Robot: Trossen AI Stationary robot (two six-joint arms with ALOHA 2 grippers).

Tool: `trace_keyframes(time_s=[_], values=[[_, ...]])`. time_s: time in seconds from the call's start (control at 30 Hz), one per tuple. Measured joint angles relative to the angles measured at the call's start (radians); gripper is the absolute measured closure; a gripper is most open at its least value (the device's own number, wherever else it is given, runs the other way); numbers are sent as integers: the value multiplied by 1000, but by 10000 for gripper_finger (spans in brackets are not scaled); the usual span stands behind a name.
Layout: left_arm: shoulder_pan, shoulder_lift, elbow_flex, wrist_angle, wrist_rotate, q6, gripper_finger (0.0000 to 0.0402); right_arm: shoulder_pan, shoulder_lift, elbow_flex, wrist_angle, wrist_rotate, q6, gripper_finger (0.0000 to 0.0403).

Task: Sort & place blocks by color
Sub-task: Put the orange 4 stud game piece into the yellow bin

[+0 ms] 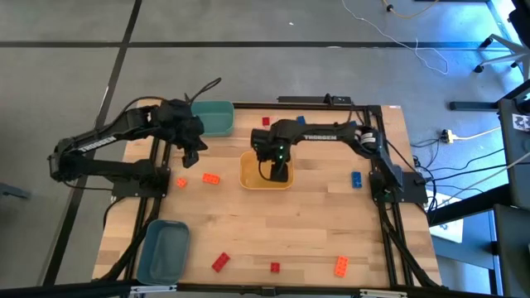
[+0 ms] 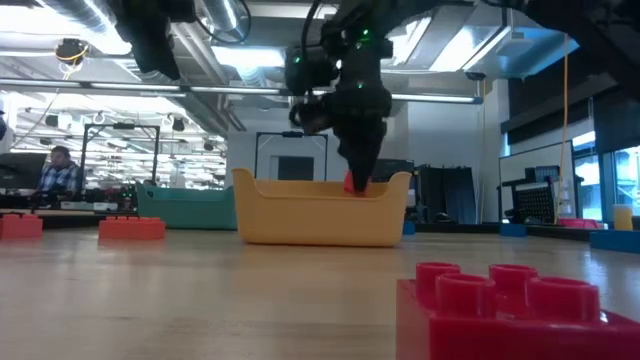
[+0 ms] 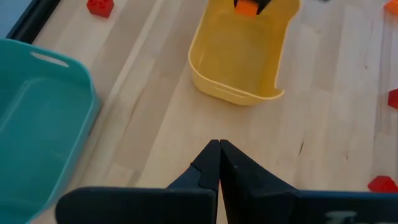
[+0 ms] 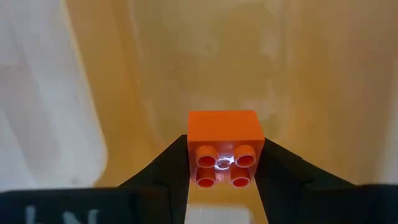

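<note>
My right gripper hangs over the yellow-orange bin, shut on a small square orange block. In the low view that block shows at the bin's rim. My left gripper is shut and empty. It hovers above the table between the teal bin and two orange blocks. More red, blue and orange blocks lie flat and scattered on the table. My right gripper pinches the orange block between its two fingers, one on each of two opposite side walls. The fingers come from above, pointing down. The block sits level with its studs facing up, at about rim height inside the yellow-orange bin.
A blue-grey bin sits at the near left corner. Loose blocks: red and blue at the far edge, blue on the right, red and orange along the near edge. A person sits beyond the table.
</note>
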Motion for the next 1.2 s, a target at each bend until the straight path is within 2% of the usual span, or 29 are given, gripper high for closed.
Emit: trace_keyframes(time_s=[0.3, 0.4, 0.67, 0.9, 1.2], values=[[0, -19, 1, 21, 2, 4, 401, 28, 102, -1, 43, 37, -8, 260], [0, -17, 1, 27, 2, 7, 401, 30, 118, 0, 42, 67, -18, 260], [0, -17, 1, 39, 1, 15, 401, 30, 121, 2, 44, 67, -18, 259], [0, -17, 1, 39, 2, 15, 401, 30, 122, 0, 51, 67, -16, 211], [0, -17, 1, 39, 2, 16, 401, 30, 122, 17, 18, 56, 4, 203]])
